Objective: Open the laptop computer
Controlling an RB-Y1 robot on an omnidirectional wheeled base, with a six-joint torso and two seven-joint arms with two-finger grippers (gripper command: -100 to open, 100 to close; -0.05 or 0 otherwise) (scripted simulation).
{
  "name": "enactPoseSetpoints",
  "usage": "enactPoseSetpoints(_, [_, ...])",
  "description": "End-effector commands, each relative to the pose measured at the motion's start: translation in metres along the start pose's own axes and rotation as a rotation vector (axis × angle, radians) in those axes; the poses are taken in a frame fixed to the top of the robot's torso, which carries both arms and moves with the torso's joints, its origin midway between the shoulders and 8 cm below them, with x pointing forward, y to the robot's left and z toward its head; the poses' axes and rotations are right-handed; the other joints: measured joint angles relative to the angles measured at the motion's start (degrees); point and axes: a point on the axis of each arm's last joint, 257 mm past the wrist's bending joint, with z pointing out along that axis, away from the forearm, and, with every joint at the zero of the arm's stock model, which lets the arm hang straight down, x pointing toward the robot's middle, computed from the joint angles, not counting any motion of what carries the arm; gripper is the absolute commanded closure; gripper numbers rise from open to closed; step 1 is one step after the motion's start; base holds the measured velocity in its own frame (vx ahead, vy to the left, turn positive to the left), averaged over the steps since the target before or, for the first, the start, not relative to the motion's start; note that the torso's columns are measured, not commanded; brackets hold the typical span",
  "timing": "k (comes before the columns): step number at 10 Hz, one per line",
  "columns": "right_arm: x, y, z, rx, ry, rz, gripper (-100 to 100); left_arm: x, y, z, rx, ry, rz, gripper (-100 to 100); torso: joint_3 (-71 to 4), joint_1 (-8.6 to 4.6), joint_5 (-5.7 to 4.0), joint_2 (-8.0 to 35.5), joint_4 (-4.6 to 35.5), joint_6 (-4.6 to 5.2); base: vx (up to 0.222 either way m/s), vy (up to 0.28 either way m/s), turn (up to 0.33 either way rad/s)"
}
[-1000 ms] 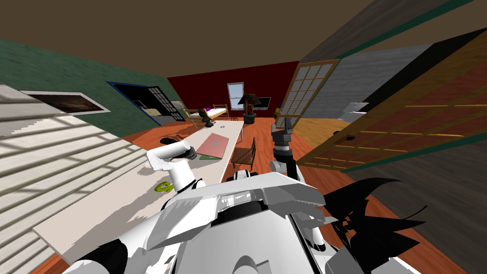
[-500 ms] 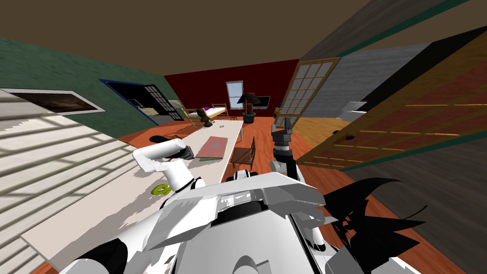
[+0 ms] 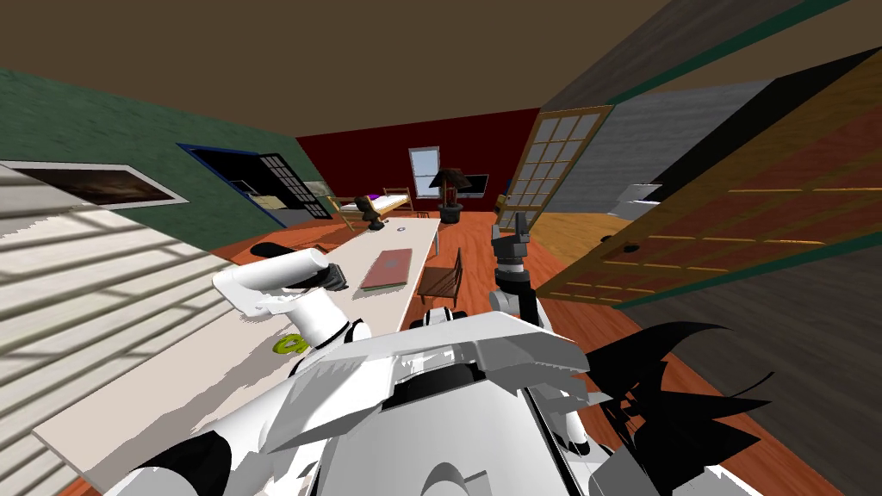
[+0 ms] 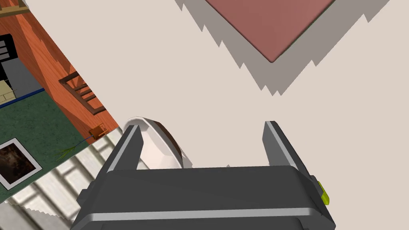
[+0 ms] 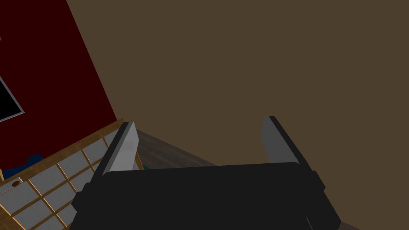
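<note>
Approach step: left pincer (image 4: 201, 125) released, held over tabletop (image 4: 151, 60) short of closed laptop (image 4: 275, 24); its edge to be reached next.

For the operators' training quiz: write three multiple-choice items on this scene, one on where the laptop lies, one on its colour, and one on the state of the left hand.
1. Where does the laptop lie?
A. on the floor
B. on the long pale table
C. on a chair

2. What colour is its lid?
A. green
B. blue
C. reddish pink

3. How does the left hand stand?
A. open, over the table, short of the laptop
B. shut on the lid
C. shut on nothing

Key:
1 B: the head view shows it flat on the tabletop.
2 C: the lid is reddish pink in the head and left wrist views.
3 A: its fingers stand wide apart over bare tabletop, with the laptop's corner beyond them.
</note>
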Motion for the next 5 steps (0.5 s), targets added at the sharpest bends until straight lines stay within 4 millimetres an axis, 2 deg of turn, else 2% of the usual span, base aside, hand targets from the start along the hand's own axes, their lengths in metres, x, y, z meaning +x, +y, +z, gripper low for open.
enactPoseSetpoints(1, [0.0000,0.0000,0.0000,0.000,0.000,0.000,0,0.0000,0.0000,0.0001,0.000,0.000,0.000,0,0.00,0.00,0.00,0.00,0.00,0.00,0.000,0.000,0.000])
enactPoseSetpoints(5, [0.0000,0.0000,0.0000,0.000,0.000,0.000,0,0.0000,0.0000,0.0001,0.000,0.000,0.000,0,0.02,-0.01,-0.01,0.03,0.01,0.00,0.000,0.000,0.000])
